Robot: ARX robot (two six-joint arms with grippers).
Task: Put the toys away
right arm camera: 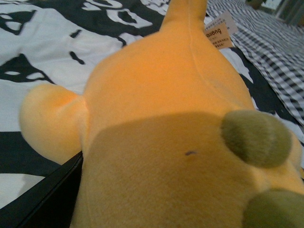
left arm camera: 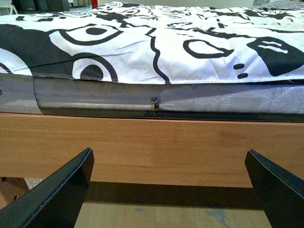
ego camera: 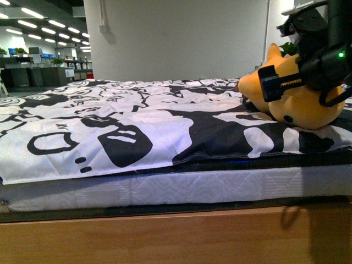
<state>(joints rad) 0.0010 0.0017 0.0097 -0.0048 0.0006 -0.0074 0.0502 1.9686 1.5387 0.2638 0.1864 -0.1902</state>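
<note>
The orange-yellow plush toy [ego camera: 308, 107] lies on the bed's black-and-white quilt [ego camera: 126, 121] at the far right. My right gripper [ego camera: 283, 82] is open and set against the toy's upper side. In the right wrist view the toy [right arm camera: 166, 109] fills the picture, pressed close between the jaws. Only one black finger [right arm camera: 42, 199] shows beside it; the other is hidden behind the plush. A paper tag [right arm camera: 218, 31] hangs from the toy. My left gripper [left arm camera: 168, 190] is open and empty, low in front of the wooden bed frame [left arm camera: 142, 142].
The mattress side [left arm camera: 95, 95] with a zipper pull [left arm camera: 155, 104] sits above the wooden frame. A checkered cloth [right arm camera: 270, 42] lies beyond the toy. A white wall [ego camera: 181, 38] stands behind the bed, with an open hall at the left.
</note>
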